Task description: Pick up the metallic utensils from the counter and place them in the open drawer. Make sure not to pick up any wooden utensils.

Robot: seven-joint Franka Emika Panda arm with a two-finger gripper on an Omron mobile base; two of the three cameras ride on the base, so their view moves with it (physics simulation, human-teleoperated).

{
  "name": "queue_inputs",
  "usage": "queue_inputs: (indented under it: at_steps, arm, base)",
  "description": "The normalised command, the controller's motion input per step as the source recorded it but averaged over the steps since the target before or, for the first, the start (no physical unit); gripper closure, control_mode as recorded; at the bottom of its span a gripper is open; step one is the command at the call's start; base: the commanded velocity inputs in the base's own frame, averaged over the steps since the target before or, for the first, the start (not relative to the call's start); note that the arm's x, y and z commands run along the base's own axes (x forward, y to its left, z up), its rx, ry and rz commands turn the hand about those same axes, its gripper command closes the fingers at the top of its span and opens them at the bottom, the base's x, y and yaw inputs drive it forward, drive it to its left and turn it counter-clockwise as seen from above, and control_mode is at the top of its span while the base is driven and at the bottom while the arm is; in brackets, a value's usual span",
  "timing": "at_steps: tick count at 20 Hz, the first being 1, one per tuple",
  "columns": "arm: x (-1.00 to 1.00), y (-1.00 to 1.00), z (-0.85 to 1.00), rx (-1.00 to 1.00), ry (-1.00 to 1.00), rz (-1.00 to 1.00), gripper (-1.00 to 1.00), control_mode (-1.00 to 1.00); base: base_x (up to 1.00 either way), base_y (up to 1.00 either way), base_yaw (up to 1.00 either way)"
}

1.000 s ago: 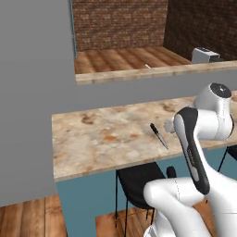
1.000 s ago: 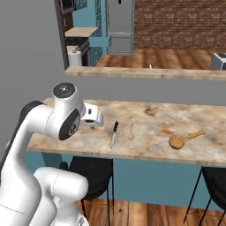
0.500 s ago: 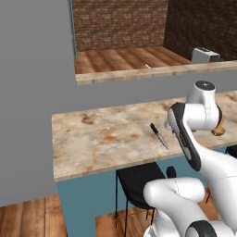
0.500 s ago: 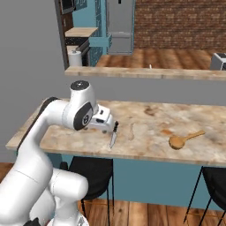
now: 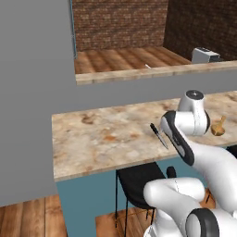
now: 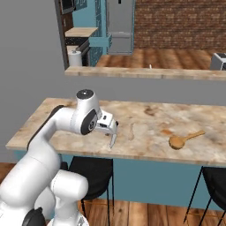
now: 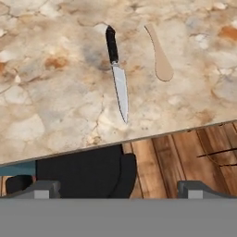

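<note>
Left base view: your arm is just right of the knife (image 5: pixel 159 135) on the tabletop (image 5: pixel 102 139); the wooden spoon (image 5: pixel 218 127) lies far right.

Right base view: pincer (image 6: pixel 112 133) hangs over the blade near the front edge, jaws spread, empty. The spoon is well clear.

Hand view: here you see the pale wooden spatula (image 7: pixel 159 53) just beside the knife, not touching. Risk: drift right and you take wood; a nudge could slide the blade off the near edge.
</note>
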Motion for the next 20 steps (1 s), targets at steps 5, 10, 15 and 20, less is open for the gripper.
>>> queue_inputs:
  at_steps: [5, 10, 15, 20]
  arm:
    - [0.32, 0.0, -0.12, 0.0, -0.01, 0.0, -1.0, -1.0]
    - [0.34, -0.06, -0.01, 0.0, 0.0, 0.0, -1.0, -1.0]
    - [0.42, -0.12, -0.09, 0.0, 0.0, 0.0, -1.0, -1.0]
    - [0.43, -0.03, -0.27, 0.0, -0.01, 0.01, -1.0, -1.0]
  base:
    - [0.0, 0.0, 0.0]
    - [0.0, 0.0, 0.0]
    - [0.0, 0.0, 0.0]
    - [0.0, 0.0, 0.0]
